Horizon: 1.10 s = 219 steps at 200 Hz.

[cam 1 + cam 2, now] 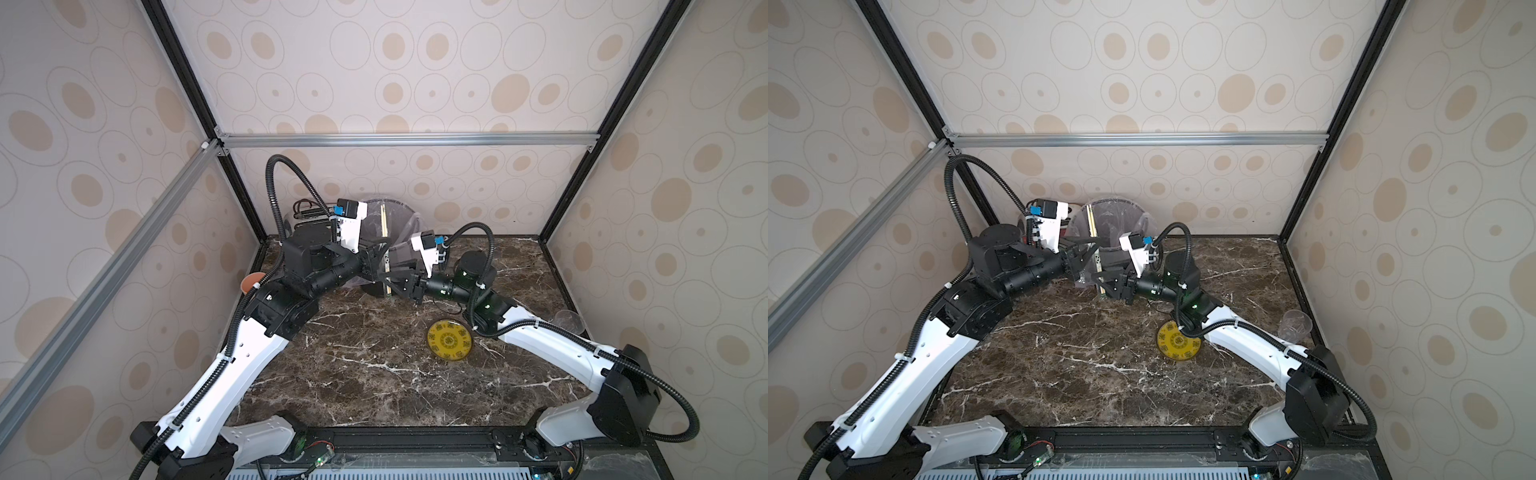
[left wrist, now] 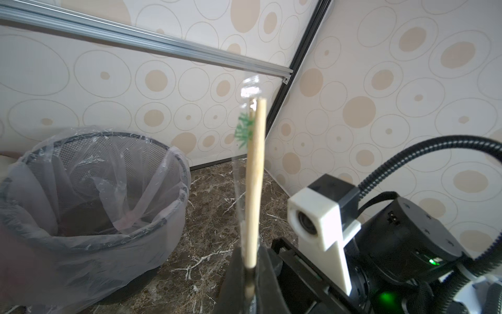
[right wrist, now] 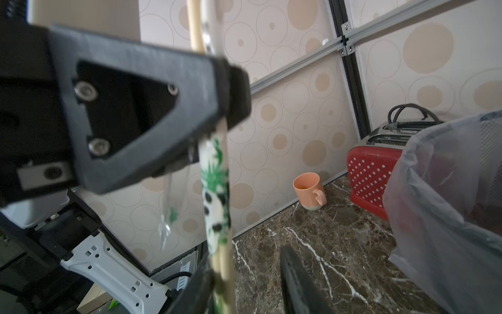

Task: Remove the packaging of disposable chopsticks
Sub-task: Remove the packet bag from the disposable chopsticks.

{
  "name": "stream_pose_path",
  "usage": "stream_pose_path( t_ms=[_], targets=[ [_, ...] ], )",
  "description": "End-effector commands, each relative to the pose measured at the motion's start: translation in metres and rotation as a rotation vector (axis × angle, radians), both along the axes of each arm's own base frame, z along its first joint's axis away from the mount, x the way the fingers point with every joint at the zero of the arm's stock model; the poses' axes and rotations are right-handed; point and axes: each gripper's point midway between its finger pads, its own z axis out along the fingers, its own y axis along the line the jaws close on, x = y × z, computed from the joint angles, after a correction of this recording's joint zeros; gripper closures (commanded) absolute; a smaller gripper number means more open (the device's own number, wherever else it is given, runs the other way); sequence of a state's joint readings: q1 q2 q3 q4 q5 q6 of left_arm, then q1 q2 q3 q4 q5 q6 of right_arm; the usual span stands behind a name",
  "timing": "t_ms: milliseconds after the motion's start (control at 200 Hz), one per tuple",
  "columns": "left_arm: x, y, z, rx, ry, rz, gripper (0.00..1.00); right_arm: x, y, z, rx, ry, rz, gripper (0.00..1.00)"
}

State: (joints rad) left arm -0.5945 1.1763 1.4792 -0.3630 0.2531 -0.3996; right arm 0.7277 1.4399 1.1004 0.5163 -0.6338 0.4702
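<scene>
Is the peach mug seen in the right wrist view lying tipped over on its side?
No: the peach mug stands upright, open end up, on the marble table, a little apart from the red toaster.

We're in a lab booth dressed up as a kitchen: aluminium frame rails [image 1: 407, 139] hold spotted wallpaper panels [image 1: 415, 75] around a dark marble counter [image 1: 374, 365], and there's a red toaster [image 3: 372, 174], a peach mug [image 3: 309, 194], a lined mesh bin [image 2: 103, 190] and a yellow plate [image 1: 449, 341].
</scene>
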Motion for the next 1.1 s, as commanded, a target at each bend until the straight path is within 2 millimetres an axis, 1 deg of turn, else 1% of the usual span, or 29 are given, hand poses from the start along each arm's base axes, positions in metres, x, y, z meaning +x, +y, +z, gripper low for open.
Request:
stream_pose_path(
  t_ms=[0,35,85,230,315,426,526,661,846,876,916,991,1031,1052,1067,1092],
  targets=[
    [-0.010,0.008,0.036,-0.014,-0.093,0.005,1.00,-0.011,-0.002,-0.005,0.003,0.012,0.044,0.68],
    [-0.011,0.007,0.038,-0.018,-0.095,-0.002,1.00,-0.012,-0.002,-0.006,0.002,0.013,0.044,0.74],
    [-0.011,0.005,0.039,-0.026,-0.093,-0.015,1.00,-0.012,-0.002,-0.005,0.003,0.010,0.046,0.80],
    [-0.011,-0.003,0.034,-0.041,-0.067,-0.049,1.00,-0.012,0.000,0.006,0.020,-0.014,0.054,1.00],
    [-0.014,-0.008,0.031,-0.060,-0.057,-0.087,1.00,-0.010,-0.001,0.012,0.031,-0.034,0.040,1.00],
    [-0.017,-0.019,0.017,-0.097,-0.015,-0.144,1.00,-0.006,-0.005,0.023,0.044,-0.070,0.006,1.00],
    [-0.018,-0.020,0.003,-0.105,0.022,-0.149,1.00,-0.002,-0.009,0.030,0.037,-0.107,-0.037,1.00],
    [-0.026,-0.024,-0.011,-0.119,0.062,-0.191,1.00,0.002,-0.013,0.044,0.040,-0.154,-0.064,1.00],
    [-0.031,-0.027,-0.027,-0.091,0.108,-0.218,1.00,0.007,-0.013,0.056,0.050,-0.191,-0.093,1.00],
    [-0.032,-0.027,-0.028,-0.088,0.111,-0.223,0.94,0.008,-0.013,0.057,0.051,-0.196,-0.098,1.00],
    [-0.032,-0.027,-0.029,-0.087,0.115,-0.223,0.90,0.009,-0.013,0.058,0.054,-0.200,-0.104,1.00],
    [-0.032,-0.024,-0.031,-0.082,0.116,-0.212,0.88,0.008,-0.013,0.061,0.057,-0.205,-0.101,1.00],
    [-0.032,-0.024,-0.032,-0.078,0.118,-0.207,0.85,0.008,-0.013,0.062,0.059,-0.206,-0.100,1.00],
    [-0.032,-0.024,-0.031,-0.077,0.117,-0.207,0.82,0.008,-0.013,0.062,0.061,-0.208,-0.101,1.00],
    [-0.032,-0.024,-0.032,-0.076,0.119,-0.208,0.77,0.008,-0.013,0.062,0.062,-0.208,-0.100,1.00],
    [-0.031,-0.024,-0.033,-0.073,0.121,-0.208,0.65,0.008,-0.013,0.062,0.064,-0.207,-0.100,1.00]
  ],
)
